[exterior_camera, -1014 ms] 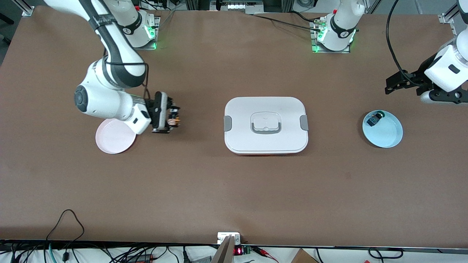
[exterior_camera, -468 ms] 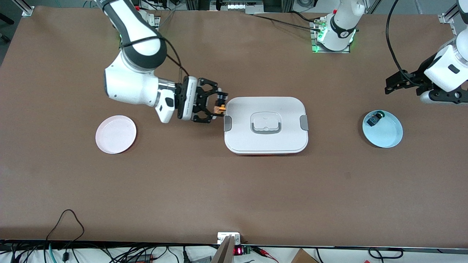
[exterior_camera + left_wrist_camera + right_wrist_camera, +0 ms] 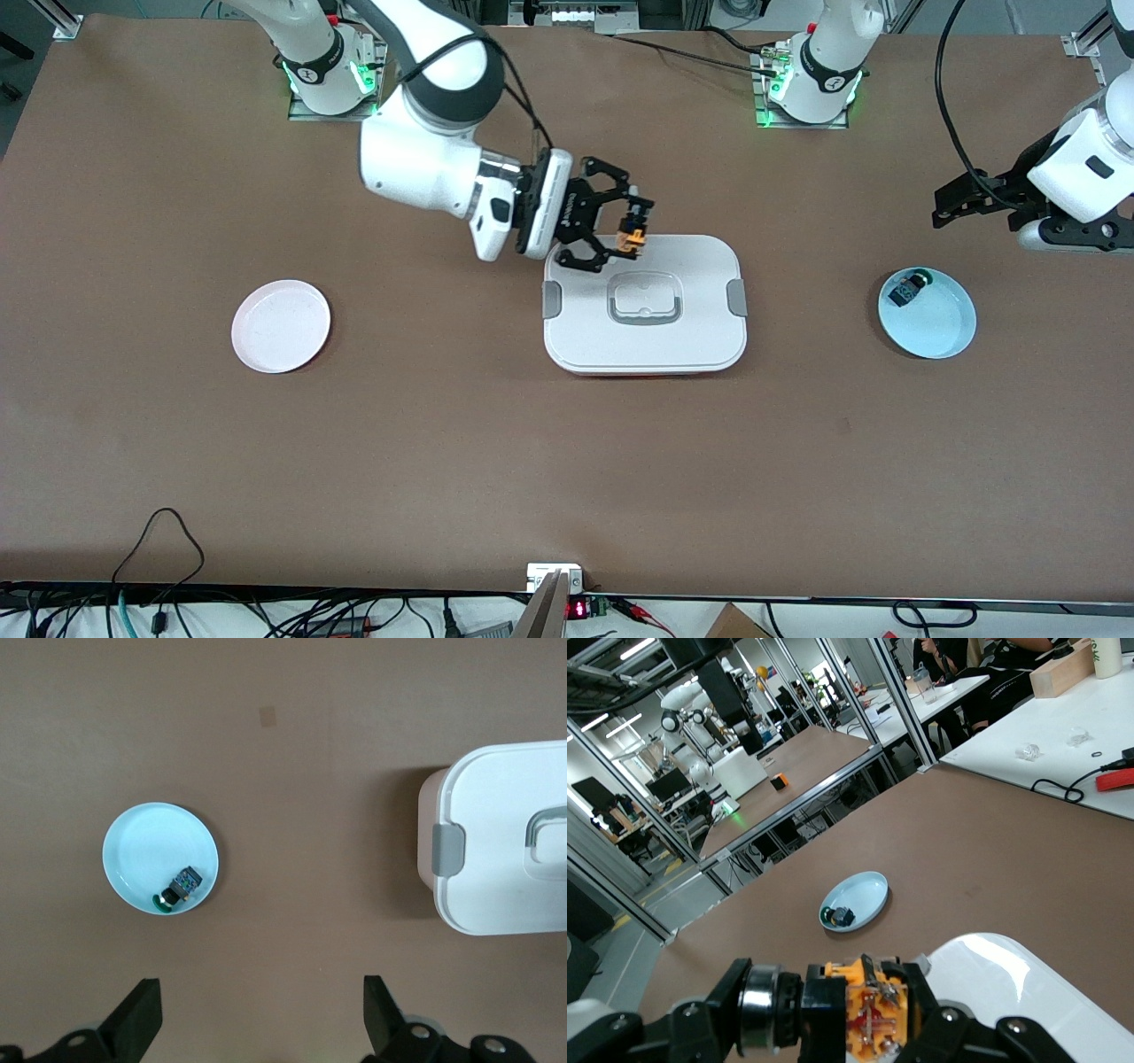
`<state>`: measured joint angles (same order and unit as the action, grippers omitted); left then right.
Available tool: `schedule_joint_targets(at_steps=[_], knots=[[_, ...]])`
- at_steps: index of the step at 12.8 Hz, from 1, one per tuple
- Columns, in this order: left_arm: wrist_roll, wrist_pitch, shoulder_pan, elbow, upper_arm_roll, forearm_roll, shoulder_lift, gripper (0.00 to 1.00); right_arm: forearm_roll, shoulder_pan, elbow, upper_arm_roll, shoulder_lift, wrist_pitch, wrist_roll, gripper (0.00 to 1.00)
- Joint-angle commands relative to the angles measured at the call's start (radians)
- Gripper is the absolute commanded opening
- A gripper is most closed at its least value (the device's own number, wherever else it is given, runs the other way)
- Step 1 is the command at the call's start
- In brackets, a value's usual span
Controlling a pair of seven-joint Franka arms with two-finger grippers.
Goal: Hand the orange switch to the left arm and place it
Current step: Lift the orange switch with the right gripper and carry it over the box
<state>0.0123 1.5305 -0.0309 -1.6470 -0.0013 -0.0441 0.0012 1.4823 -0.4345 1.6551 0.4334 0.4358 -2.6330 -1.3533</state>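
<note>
My right gripper (image 3: 631, 229) is shut on the orange switch (image 3: 633, 237), a tiny black block with orange parts. It holds it in the air over the edge of the white box (image 3: 645, 341) nearest the robots' bases. In the right wrist view the switch (image 3: 873, 1005) sits clamped between the fingers, with the box lid (image 3: 1028, 992) just below. My left gripper (image 3: 952, 210) is open and empty, up in the air over the table near the light blue plate (image 3: 935, 328). Its fingertips (image 3: 142, 1014) show wide apart in the left wrist view.
The light blue plate holds a tiny black-blue component with a green end (image 3: 905, 290), also seen in the left wrist view (image 3: 180, 889). A pink plate (image 3: 281, 325) lies toward the right arm's end of the table. The box (image 3: 496, 850) stands between the two plates.
My right arm has carried the orange switch from beside the pink plate toward the middle of the table and over the box's edge. The left arm has not moved.
</note>
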Motion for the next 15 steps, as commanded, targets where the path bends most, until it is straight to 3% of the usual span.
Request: schedule_joint_targets(at_steps=[1, 3, 8, 11, 15], knots=[[-0.018, -0.093, 0.006, 0.047, 0.004, -0.103, 0.051, 1.0, 0.061, -0.038, -0.104, -0.004, 0.063, -0.035, 0.006, 0.24], [-0.023, -0.189, 0.009, 0.058, 0.004, -0.158, 0.085, 1.0, 0.094, -0.062, -0.153, -0.004, 0.092, -0.051, 0.006, 0.24], [-0.021, -0.239, 0.103, 0.053, 0.015, -0.457, 0.114, 1.0, 0.128, -0.075, -0.164, -0.004, 0.098, -0.051, 0.006, 0.24], [-0.028, -0.346, 0.173, 0.021, 0.015, -0.669, 0.19, 1.0, 0.13, -0.075, -0.164, -0.004, 0.098, -0.051, 0.006, 0.24], [-0.031, -0.253, 0.207, -0.215, 0.009, -0.962, 0.198, 1.0, 0.13, -0.075, -0.164, -0.004, 0.103, -0.051, 0.006, 0.24]])
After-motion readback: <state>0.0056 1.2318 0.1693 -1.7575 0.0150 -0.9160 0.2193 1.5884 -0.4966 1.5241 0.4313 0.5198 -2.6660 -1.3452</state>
